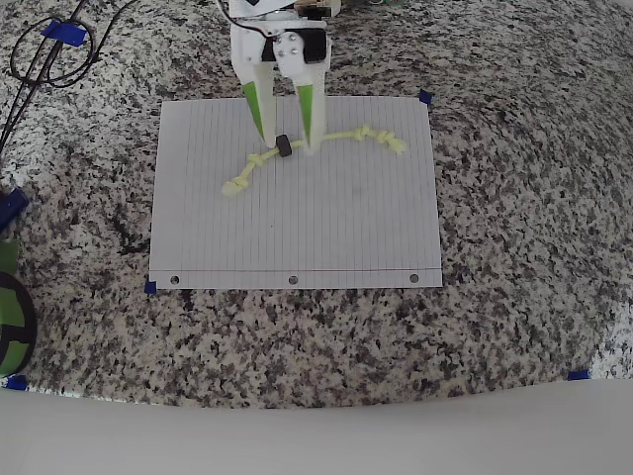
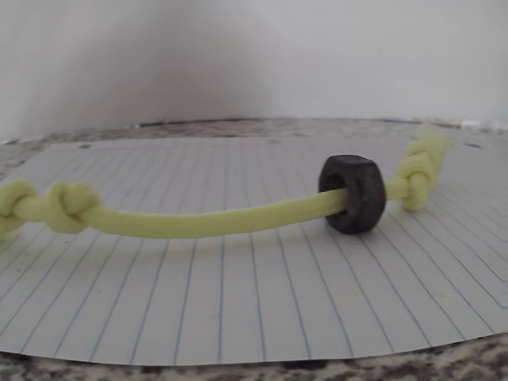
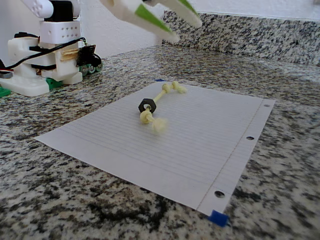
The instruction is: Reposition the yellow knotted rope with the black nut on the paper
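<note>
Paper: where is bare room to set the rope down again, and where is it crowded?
The paper is bare across its whole half toward the punched-hole edge, below the yellow knotted rope in the overhead view, and in both corners there. It is crowded along the far edge, where the rope, its black nut and the open hand above them sit together.

I see the yellow knotted rope point(image 2: 198, 222) as a smooth, matt cord, fuzzy and frayed at its ends. The black nut point(image 2: 354, 194) on it looks like dull, dark metal with a slightly rough, grainy face. The paper point(image 1: 297, 228) is thin, matt white lined notebook stock. My gripper point(image 1: 286, 127) looks like hard plastic, white with glossy green fingers. The counter point(image 1: 514, 257) is speckled granite with a faint polished sheen.
</note>
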